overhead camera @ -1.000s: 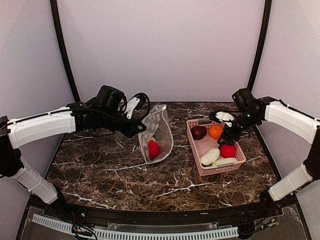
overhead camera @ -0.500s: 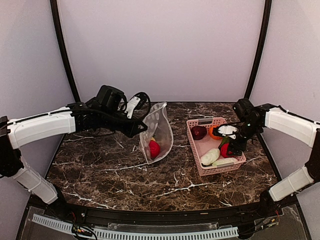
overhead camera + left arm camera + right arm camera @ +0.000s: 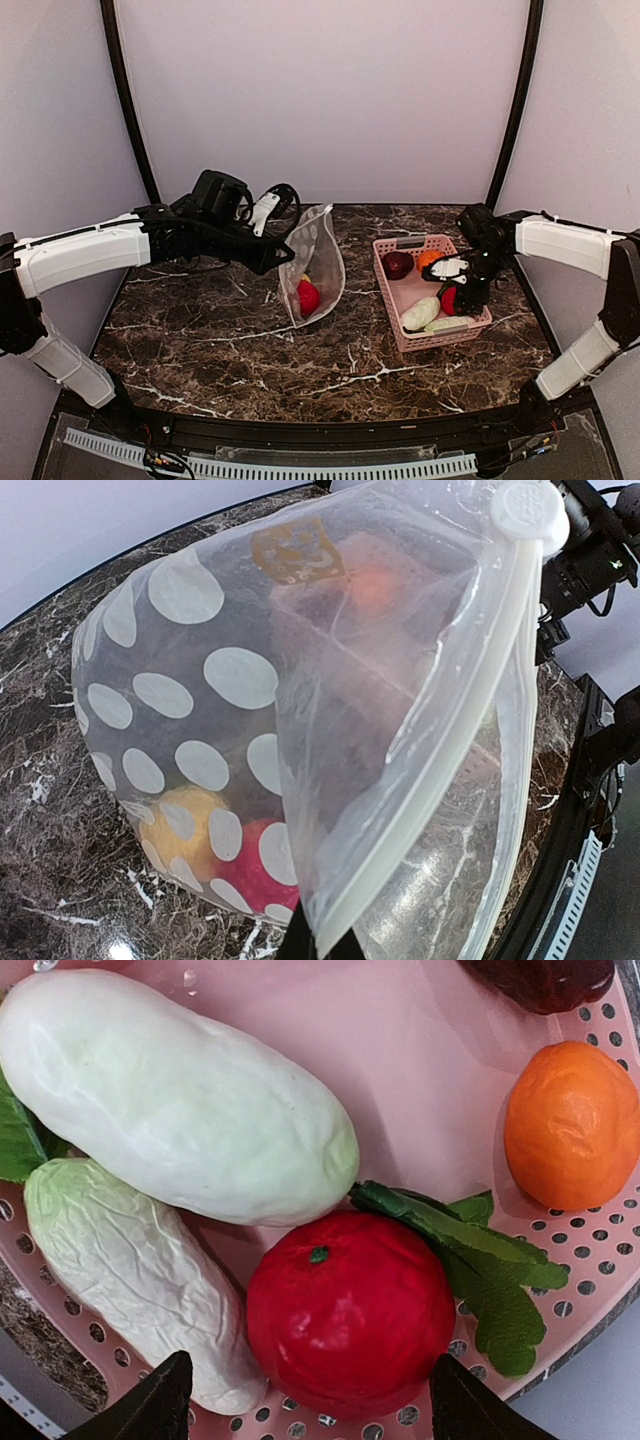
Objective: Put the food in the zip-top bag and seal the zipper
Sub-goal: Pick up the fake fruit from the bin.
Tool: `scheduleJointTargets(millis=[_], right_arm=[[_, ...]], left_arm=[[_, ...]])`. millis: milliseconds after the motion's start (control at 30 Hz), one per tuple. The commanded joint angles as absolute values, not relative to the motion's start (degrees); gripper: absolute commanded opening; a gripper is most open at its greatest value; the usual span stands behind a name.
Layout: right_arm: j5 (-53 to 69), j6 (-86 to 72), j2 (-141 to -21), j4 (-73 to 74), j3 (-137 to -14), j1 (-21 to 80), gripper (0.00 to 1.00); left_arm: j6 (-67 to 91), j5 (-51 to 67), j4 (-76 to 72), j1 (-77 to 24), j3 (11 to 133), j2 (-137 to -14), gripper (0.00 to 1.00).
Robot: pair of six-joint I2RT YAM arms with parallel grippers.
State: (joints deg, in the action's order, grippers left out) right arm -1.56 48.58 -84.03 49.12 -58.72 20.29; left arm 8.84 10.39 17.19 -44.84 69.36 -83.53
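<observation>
1. Since a second ago, the right gripper (image 3: pixel 462 288) has dropped from the far right rim of the pink basket (image 3: pixel 440 336) to a spot low over its contents. The left arm and the bag have not shifted.
2. Its jaws are spread, one tip on each side of a red fruit (image 3: pixel 350 1310), and neither tip plainly touches it.
3. The basket also holds a white radish (image 3: pixel 180 1100) resting against that fruit, with a pale cabbage (image 3: pixel 130 1260) alongside the radish. An orange (image 3: pixel 570 1125) sits near the rim and a maroon fruit (image 3: pixel 398 265) lies at the far end.
4. The left gripper (image 3: pixel 272 258) has its jaws pressed together on the mouth edge of the zip-top bag (image 3: pixel 318 255). It holds the bag upright on the worktop (image 3: pixel 200 330), left of the basket and apart from it.
5. The zipper (image 3: pixel 430 750) lies unsealed and the mouth gapes.
6. A second red fruit (image 3: pixel 255 865) and a yellow one (image 3: pixel 185 825) sit side by side at the bag's bottom.
</observation>
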Motion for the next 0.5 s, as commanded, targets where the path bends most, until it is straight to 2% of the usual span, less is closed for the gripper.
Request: scheduleJointTargets(millis=[0,367,467], right_arm=[[-4.53,49.17,-86.18,46.12,-59.34,20.19,0.79],[-6.51,48.70,-89.69,44.04,-59.61,20.21,0.77],[-7.10,48.58,-90.33,43.81,-59.65,20.21,0.70]], left_arm=[[9.14,10.42,16.87,-44.50,68.77,-80.93,0.01],[9.10,10.28,17.05,-44.42,68.74,-81.22,0.01],[9.06,10.30,17.13,-44.40,68.80,-81.30,0.01]])
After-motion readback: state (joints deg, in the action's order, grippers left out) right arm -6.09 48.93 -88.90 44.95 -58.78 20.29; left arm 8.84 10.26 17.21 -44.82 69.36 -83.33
